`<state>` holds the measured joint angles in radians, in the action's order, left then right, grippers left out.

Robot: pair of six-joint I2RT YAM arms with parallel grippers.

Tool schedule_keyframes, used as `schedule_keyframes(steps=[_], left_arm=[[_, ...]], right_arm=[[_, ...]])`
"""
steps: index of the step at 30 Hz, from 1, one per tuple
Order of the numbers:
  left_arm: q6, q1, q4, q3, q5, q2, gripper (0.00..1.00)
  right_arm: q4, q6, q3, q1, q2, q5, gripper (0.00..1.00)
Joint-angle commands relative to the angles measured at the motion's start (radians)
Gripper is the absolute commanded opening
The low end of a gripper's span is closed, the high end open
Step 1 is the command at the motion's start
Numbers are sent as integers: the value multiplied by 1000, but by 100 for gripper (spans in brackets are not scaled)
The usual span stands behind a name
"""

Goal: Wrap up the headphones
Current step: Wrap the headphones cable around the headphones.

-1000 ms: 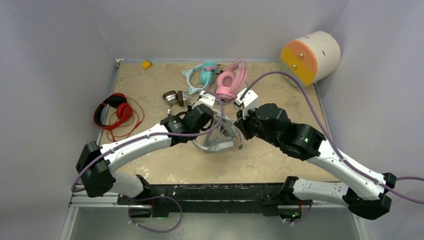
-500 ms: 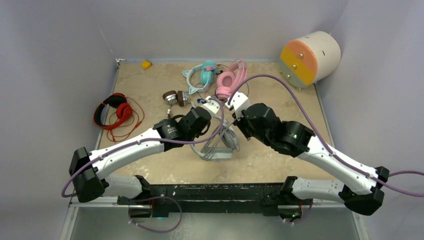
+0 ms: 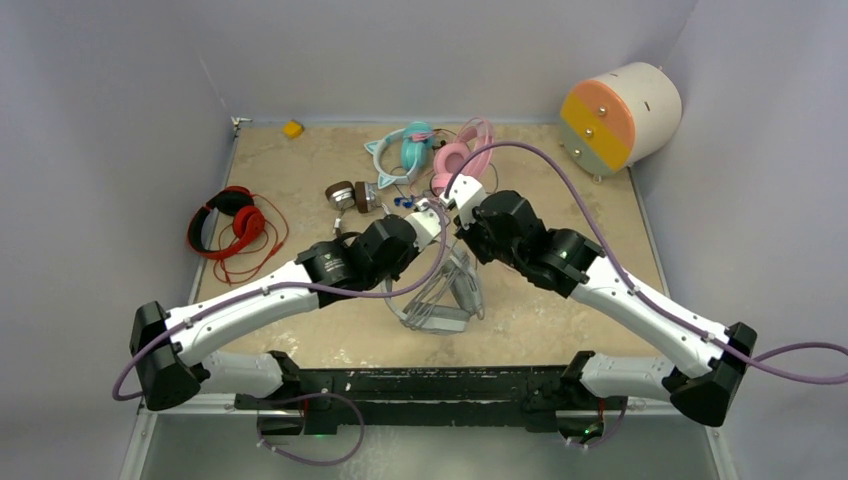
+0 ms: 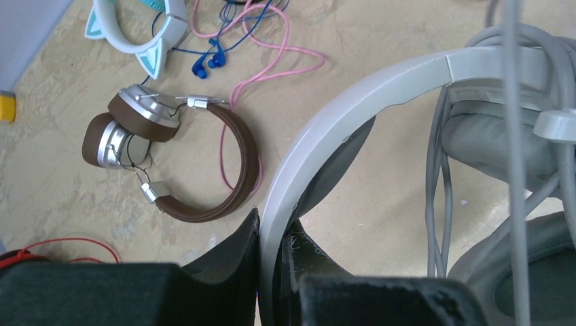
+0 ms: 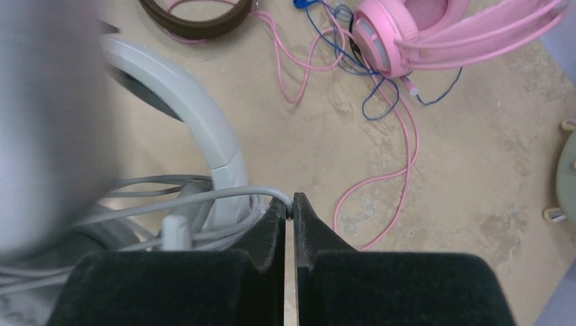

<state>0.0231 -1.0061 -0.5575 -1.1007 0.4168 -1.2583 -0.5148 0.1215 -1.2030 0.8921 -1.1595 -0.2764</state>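
Winding the cable seems the step in hand: left hand [image 4: 273, 234] clamped tight on the headband [image 4: 380, 88] of the grey-white headphones [image 3: 437, 300] at mid counter [image 3: 300, 160], right hand [image 5: 293, 204] pinching their grey cable [image 5: 204, 197], which next must go around the band, kept taut.

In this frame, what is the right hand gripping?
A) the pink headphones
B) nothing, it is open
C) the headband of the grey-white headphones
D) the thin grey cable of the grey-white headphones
D. The right wrist view shows the right hand shut on the thin grey cable of the grey-white headphones. The left hand clamps the headband.
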Motion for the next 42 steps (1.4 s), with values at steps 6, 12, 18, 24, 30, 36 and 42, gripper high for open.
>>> schedule_keyframes(steps=[6,12,18,24,30,36,42], left_arm=[[-57,-15,49,48,-156,201,0],[-183,-15,48,33,-273,282,0],[-259,-15,-29,-26,-297,327,0],[-378,-15,-110,-87,-274,356,0],[-490,-15,-277,-221,-198,288,0],[-551,-15,-317,-278,-126,261,0],[-587,-15,-328,-315,-90,253,0]], right_arm=[[144,-91,137,-83,58,32,0],[315,-146,293,-85,163,132,19],[342,-159,319,-92,197,104,24],[388,-192,394,-97,267,145,35],[409,-278,488,-97,362,172,38],[469,-382,603,-97,475,238,45],[601,-445,700,-97,522,308,55]])
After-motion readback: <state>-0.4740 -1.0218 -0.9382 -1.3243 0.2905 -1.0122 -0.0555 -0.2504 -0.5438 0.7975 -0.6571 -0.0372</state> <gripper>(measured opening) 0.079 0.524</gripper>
